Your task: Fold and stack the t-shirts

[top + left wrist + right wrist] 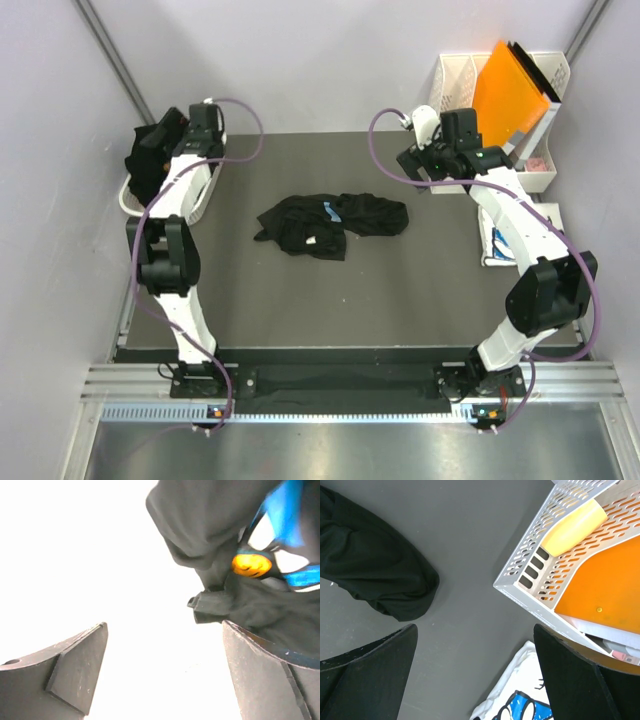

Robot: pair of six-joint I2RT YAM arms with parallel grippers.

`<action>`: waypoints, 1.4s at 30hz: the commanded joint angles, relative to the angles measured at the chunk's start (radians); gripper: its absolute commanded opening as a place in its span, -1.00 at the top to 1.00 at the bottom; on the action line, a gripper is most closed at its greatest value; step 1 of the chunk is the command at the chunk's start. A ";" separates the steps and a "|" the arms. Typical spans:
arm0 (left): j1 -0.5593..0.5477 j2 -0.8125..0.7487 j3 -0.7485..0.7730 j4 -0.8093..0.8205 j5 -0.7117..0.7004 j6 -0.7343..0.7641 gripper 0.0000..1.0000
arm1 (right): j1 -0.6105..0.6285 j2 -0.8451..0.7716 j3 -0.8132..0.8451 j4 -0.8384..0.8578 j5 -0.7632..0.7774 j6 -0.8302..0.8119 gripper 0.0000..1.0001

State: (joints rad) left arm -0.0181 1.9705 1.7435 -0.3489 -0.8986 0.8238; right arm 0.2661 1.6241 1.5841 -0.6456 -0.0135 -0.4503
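- Counter: dark mat, arm bases at near edge.
- White tee: folded, blue print, flat on counter at R edge, partly under R arm.
- Black tee: crumpled heap mid-counter, bit of blue print showing, well apart from both grippers.
- Right gripper: fingers spread wide, nothing btwn them, hovering over bare counter at far R; black tee's edge to one side, rack w/ orange folder to the other.
- Left gripper: fingers wide apart, gripping nothing, over white basket at far L.
- Black bundle: in basket, blue + orange print, just beyond one L finger.
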 commanded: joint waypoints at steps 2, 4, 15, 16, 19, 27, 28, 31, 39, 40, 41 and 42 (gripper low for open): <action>-0.117 -0.148 0.122 -0.252 0.238 -0.198 -0.98 | 0.007 -0.004 0.034 -0.002 -0.025 -0.008 -0.99; -0.155 -0.196 0.102 -0.320 0.478 -0.247 -0.98 | 0.008 0.002 0.022 0.000 -0.034 -0.014 -1.00; -0.178 -0.200 -0.249 -0.415 0.928 -0.227 -0.98 | 0.087 -0.010 -0.085 0.032 -0.072 -0.232 -0.92; -0.178 -0.197 -0.268 -0.406 0.919 -0.236 -0.98 | 0.100 -0.021 -0.099 0.041 -0.072 -0.279 -0.92; -0.174 -0.197 -0.321 -0.355 0.865 -0.304 -0.98 | 0.160 -0.027 -0.144 0.083 -0.053 -0.350 -0.89; -0.138 -0.334 -0.407 -0.275 0.846 -0.472 -0.98 | 0.268 0.061 -0.010 0.014 -0.167 -0.335 -0.82; -0.137 -0.346 -0.415 -0.274 0.845 -0.477 -0.98 | 0.287 0.072 0.011 0.012 -0.172 -0.331 -0.82; -0.129 -0.409 -0.443 -0.285 0.879 -0.453 -0.98 | 0.309 0.135 0.063 0.017 -0.183 -0.323 -0.80; -0.125 -0.446 -0.450 -0.312 0.924 -0.416 -0.98 | 0.338 0.327 0.238 -0.014 -0.227 -0.280 -0.72; -0.125 -0.443 -0.446 -0.318 0.929 -0.416 -0.98 | 0.347 0.336 0.241 -0.012 -0.227 -0.280 -0.71; -0.125 -0.444 -0.446 -0.315 0.928 -0.417 -0.98 | 0.352 0.350 0.240 -0.009 -0.227 -0.278 -0.70; -0.125 -0.446 -0.447 -0.315 0.932 -0.417 -0.98 | 0.354 0.356 0.240 -0.008 -0.227 -0.278 -0.62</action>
State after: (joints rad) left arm -0.1463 1.5425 1.2865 -0.6693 -0.0109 0.4068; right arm 0.5861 1.9598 1.7657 -0.6441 -0.2039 -0.7467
